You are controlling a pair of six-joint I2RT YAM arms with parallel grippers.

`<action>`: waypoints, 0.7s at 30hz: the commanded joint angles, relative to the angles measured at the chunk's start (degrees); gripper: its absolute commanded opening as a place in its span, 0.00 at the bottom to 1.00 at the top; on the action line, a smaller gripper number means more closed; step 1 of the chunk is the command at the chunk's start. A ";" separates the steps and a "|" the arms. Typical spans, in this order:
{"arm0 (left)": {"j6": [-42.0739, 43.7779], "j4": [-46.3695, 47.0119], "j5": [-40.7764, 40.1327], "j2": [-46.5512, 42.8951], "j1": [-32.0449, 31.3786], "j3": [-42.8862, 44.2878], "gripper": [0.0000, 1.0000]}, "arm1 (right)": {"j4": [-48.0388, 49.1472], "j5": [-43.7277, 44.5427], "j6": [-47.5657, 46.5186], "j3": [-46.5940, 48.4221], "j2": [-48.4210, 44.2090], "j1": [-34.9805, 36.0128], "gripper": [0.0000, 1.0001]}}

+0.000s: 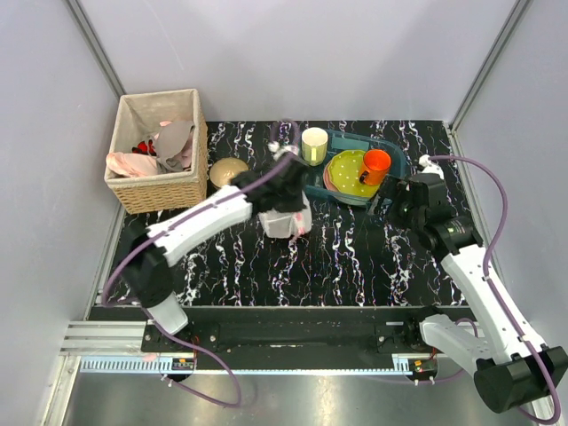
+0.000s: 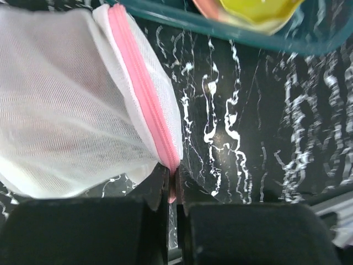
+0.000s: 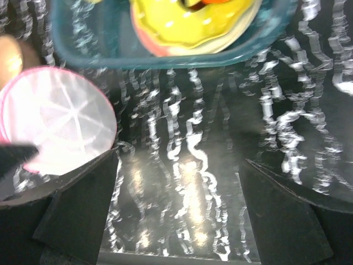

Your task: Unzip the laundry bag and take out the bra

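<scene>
The laundry bag is a white mesh pouch with pink zipper trim, near the table's middle. My left gripper is shut on the end of the pink trim; the wrist view shows the fingertips pinching it, with the mesh body to their left. My right gripper is open and empty over the table, right of the bag. The bra is not clearly in view; only a faint darker shade shows through the mesh.
A teal tray behind the bag holds a yellow plate and an orange cup. A cream cup and a tan bowl stand nearby. A wicker basket with cloths stands at the back left.
</scene>
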 commanded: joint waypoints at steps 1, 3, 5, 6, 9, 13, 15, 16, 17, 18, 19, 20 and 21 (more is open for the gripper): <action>-4.29 3.78 11.42 -10.09 6.42 -2.86 0.00 | 6.02 -16.93 4.75 -2.67 -0.18 -0.03 1.00; -6.04 3.78 13.54 -10.89 8.71 -4.18 0.00 | 6.90 -20.29 7.82 -3.73 -0.71 -0.12 1.00; -6.75 3.08 13.46 -10.98 9.59 -4.01 0.00 | 7.86 -23.00 10.19 -5.22 -2.02 0.05 1.00; -7.45 2.90 13.20 -10.90 9.68 -3.75 0.00 | 9.96 -24.06 10.90 -5.93 -2.64 0.32 1.00; -7.99 2.73 15.82 -9.76 10.30 -2.43 0.00 | 15.58 -26.53 14.51 -8.83 -3.70 1.72 1.00; -8.16 3.08 18.47 -9.14 10.65 -1.73 0.00 | 21.31 -27.68 17.41 -9.80 -0.19 7.07 0.93; -8.07 3.08 19.26 -9.14 10.74 -1.55 0.00 | 26.03 -28.38 18.12 -10.59 2.09 10.49 0.81; -7.99 3.08 19.87 -9.14 10.82 -1.55 0.00 | 27.72 -29.69 18.73 -11.64 2.80 11.65 0.71; -7.99 3.17 20.40 -9.31 10.91 -1.64 0.00 | 29.21 -30.40 19.08 -12.17 4.37 12.53 0.64; -8.07 3.34 21.36 -9.31 11.00 -1.73 0.00 | 32.45 -30.84 19.09 -12.70 5.08 14.19 0.52; -8.07 3.25 21.89 -9.40 11.00 -1.81 0.00 | 33.61 -31.36 19.17 -13.22 6.48 14.73 0.46; -8.07 3.34 22.68 -9.40 11.00 -1.81 0.00 | 35.45 -31.63 19.17 -13.40 7.28 15.34 0.44; -8.07 3.34 22.86 -9.40 11.00 -1.73 0.00 | 36.25 -31.89 19.00 -13.58 7.90 16.22 0.42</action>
